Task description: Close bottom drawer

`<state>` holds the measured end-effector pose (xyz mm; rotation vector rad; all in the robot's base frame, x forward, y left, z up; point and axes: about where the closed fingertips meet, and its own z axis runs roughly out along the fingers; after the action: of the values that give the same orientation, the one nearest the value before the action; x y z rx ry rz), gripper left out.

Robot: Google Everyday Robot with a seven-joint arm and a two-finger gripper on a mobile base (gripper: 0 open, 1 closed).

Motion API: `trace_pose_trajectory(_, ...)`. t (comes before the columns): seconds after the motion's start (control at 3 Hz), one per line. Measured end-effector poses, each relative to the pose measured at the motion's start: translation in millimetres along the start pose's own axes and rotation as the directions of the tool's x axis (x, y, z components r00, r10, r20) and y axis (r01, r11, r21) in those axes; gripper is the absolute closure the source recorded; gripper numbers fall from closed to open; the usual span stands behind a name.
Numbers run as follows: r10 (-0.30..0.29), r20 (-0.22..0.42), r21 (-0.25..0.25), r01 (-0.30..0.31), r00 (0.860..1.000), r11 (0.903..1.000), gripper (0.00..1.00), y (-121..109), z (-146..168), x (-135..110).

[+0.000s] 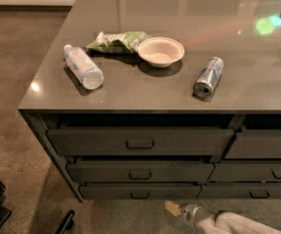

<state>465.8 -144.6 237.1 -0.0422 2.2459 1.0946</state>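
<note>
The gripper (172,208) sits at the bottom of the frame, right of centre, low over the floor (18,106), with its pale arm (228,223) running off toward the lower right corner. Whether it is open or closed cannot be told. It points at the bottom drawer (106,191), the slimmest front in the lower middle of the frame. It lies just below and to the right of that drawer's handle (139,195), apparently apart from the front. The drawer looks close to shut, though its exact seating is unclear.

Risk: a push from this spot lands off-centre and may skew or jam the drawer. A tip this low may slide under the lower edge, and drift to the right would meet the neighbouring drawer (260,191). The middle drawer (140,171) and top drawer (140,140) stand directly above. Nothing visible blocks the approach. On the counter (155,94) lie a bottle (83,67), a green bag (118,41), a bowl (160,51) and a can (208,76), all clear of the work.
</note>
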Motion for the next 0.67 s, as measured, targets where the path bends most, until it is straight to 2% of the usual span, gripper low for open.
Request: trace_pose_trajectory(0.67, 0.0, 0.0, 0.0, 0.0, 1.0, 1.0, 0.11, -0.1, 0.2, -0.1)
